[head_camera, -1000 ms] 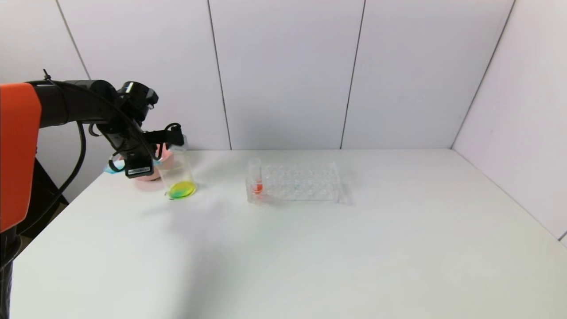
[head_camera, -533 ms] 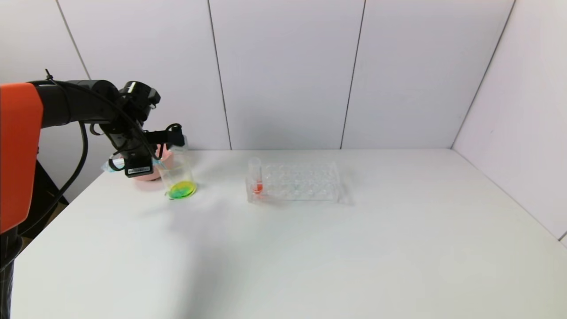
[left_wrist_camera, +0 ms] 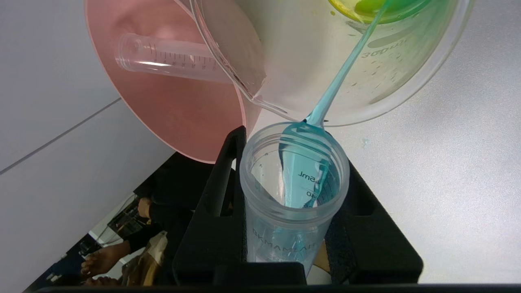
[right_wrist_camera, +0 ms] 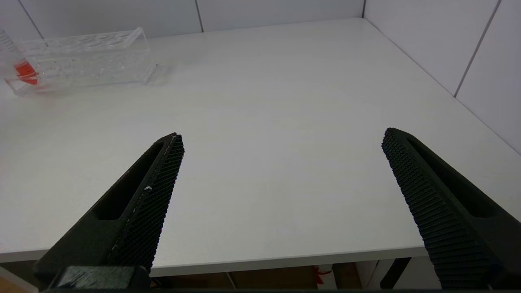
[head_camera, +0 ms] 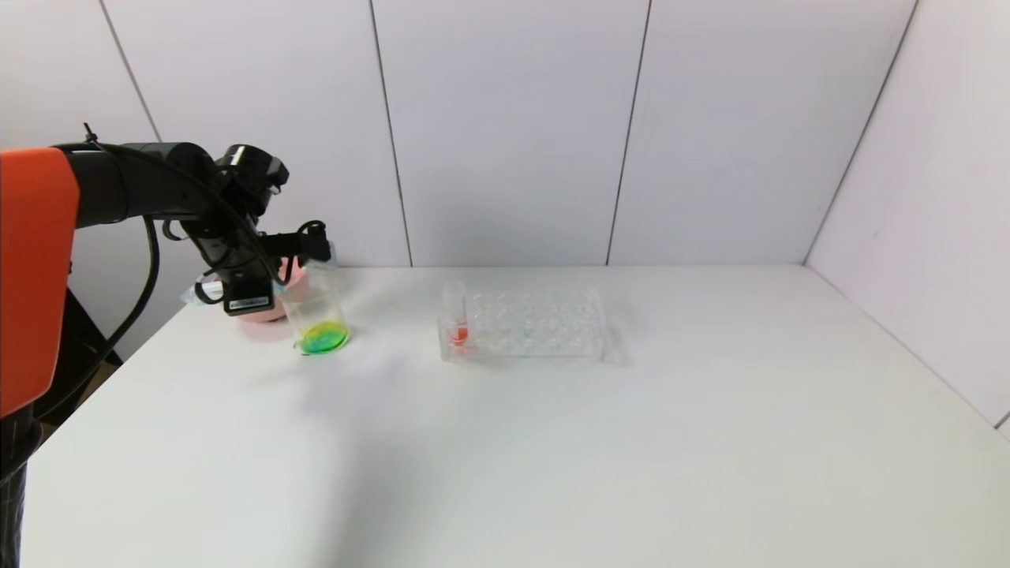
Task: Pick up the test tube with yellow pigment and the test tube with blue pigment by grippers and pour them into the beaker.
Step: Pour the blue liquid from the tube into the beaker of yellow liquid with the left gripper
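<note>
White table [head_camera: 552,442]: bears all items; walled by pale panels behind and to the right.

Left arm, black with an orange segment: reaches over the table's far left corner. Left gripper [left_wrist_camera: 294,203]: fingers [left_wrist_camera: 220,203] clamped on either side of the test tube with blue pigment [left_wrist_camera: 295,195], tipped mouth-down toward the beaker.

Right gripper [right_wrist_camera: 281,179]: parked at the near table edge, well apart from the work; fingers spread wide, nothing between them.

Clear tube rack [head_camera: 525,325]: mid-table, well to the right of the beaker; one red-tipped tube [head_camera: 456,315] upright at its left end.

Pink bowl [left_wrist_camera: 171,93]: just behind the beaker, touching or nearly so; a clear tube [left_wrist_camera: 171,59] lies inside, presumably the test tube with yellow pigment, now without visible colour.

Beaker [head_camera: 317,315]: upright on the table near the far left corner, yellow-green liquid pooled at the bottom.

Blue stream [left_wrist_camera: 346,69]: runs from the held tube's lip into the beaker.
</note>
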Tool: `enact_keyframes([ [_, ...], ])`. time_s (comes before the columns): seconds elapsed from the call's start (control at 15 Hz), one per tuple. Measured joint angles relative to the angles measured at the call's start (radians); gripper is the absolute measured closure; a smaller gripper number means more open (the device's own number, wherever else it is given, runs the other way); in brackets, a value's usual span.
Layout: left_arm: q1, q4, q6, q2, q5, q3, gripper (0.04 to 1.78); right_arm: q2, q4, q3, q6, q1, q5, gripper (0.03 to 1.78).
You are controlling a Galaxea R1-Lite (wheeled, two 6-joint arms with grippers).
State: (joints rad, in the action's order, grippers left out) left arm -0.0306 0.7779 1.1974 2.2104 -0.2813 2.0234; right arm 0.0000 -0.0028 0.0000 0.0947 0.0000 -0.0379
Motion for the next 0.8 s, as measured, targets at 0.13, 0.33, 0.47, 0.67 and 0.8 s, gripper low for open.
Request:
enact_keyframes([
  [0.13, -0.001, 0.0, 0.0, 0.0, -0.001, 0.0, 1.29, 0.0, 0.0, 0.0, 0.0, 0.0, 0.0, 0.04],
  [0.33, -0.003, 0.0, 0.0, 0.0, -0.008, 0.0, 1.29, 0.0, 0.0, 0.0, 0.0, 0.0, 0.0, 0.04],
  [0.47, -0.006, 0.0, 0.0, 0.0, -0.024, 0.0, 1.29, 0.0, 0.0, 0.0, 0.0, 0.0, 0.0, 0.04],
  [0.67, -0.009, -0.002, 0.0, -0.001, -0.027, 0.0, 1.29, 0.0, 0.0, 0.0, 0.0, 0.0, 0.0, 0.04],
  [0.8, -0.011, -0.004, 0.003, -0.001, -0.036, 0.0, 1.29, 0.0, 0.0, 0.0, 0.0, 0.0, 0.0, 0.04],
])
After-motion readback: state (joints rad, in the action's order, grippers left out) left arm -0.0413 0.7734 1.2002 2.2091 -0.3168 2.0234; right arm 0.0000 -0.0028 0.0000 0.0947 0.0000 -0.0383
